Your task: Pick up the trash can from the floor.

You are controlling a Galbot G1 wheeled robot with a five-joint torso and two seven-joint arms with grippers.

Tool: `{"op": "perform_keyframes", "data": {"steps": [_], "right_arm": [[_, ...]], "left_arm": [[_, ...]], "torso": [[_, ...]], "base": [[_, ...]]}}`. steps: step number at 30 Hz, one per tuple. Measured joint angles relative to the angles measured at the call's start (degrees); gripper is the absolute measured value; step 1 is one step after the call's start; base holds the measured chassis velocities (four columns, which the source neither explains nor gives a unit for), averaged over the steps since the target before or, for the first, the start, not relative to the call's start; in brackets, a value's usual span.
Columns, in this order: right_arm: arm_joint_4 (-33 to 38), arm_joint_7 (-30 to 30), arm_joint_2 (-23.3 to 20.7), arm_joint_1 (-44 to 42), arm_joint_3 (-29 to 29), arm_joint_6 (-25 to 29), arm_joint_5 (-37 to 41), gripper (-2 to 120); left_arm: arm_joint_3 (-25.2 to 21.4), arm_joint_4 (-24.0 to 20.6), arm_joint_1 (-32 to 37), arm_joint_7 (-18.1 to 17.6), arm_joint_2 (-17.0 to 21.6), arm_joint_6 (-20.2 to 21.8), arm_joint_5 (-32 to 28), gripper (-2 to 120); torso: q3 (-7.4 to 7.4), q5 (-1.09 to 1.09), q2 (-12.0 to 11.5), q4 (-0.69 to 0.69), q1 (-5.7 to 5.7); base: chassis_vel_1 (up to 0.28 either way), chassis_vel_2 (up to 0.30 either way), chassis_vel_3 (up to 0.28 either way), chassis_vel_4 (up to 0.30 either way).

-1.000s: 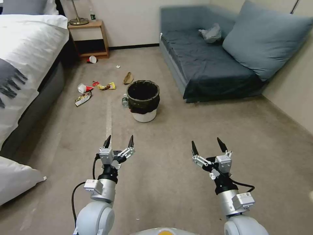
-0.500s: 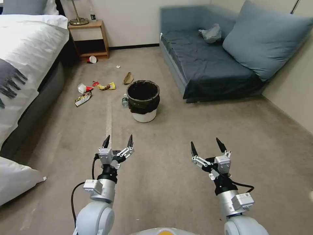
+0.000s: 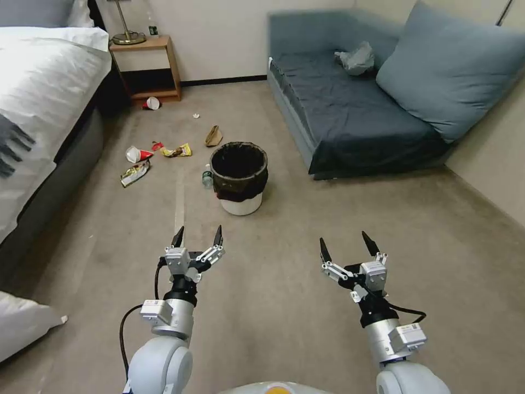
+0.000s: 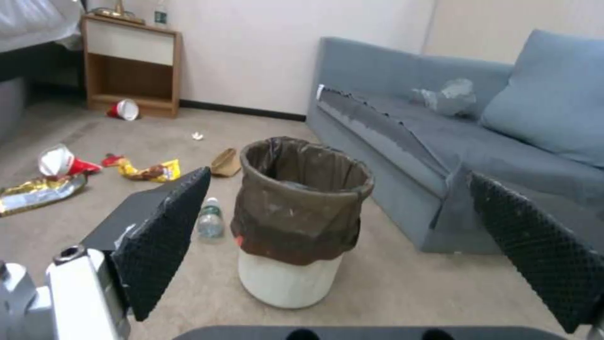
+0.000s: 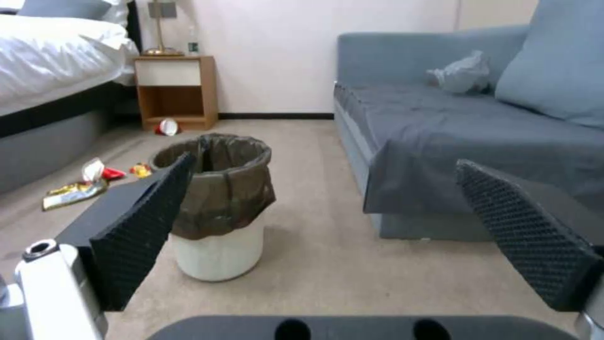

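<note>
The trash can is seen standing upright on the floor, ahead of both arms and well apart from them, its long axis vertical. The left end effector is judged the nearer, the can lying ahead of it and slightly toward the right; the right end effector is set farther to the side. Both are held low with fingers spread apart and nothing between them. A smooth round white plastic wall is shown below a crinkled dark liner folded over the rim; the carpet is short-piled
</note>
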Motion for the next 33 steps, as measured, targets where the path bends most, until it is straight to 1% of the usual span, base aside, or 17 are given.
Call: {"op": "perform_keyframes", "data": {"steps": [2,11,33], "right_arm": [[-0.09,-0.02,0.0,0.04,-0.02,-0.02,0.03,100],[-0.29,-0.16,0.0,0.3,-0.07,-0.24,0.11,100],[-0.02,-0.65,0.0,-0.17,-0.29,-0.45,-0.27,100]], "left_arm": [[-0.01,0.04,-0.04,-0.02,-0.01,0.0,0.0,100],[0.01,0.21,-0.32,-0.12,-0.04,0.06,-0.03,100],[-0.01,0.31,-0.3,-0.47,0.08,-0.08,-0.2,100]], "torso": [[0.0,0.03,0.0,0.01,-0.01],[0.0,0.01,0.0,0.01,-0.01],[0.0,0.0,0.0,0.01,0.0]], "base": [[-0.101,0.107,0.129,-0.105],[-0.108,0.103,0.119,-0.106],[-0.13,0.138,0.131,-0.127]]}}
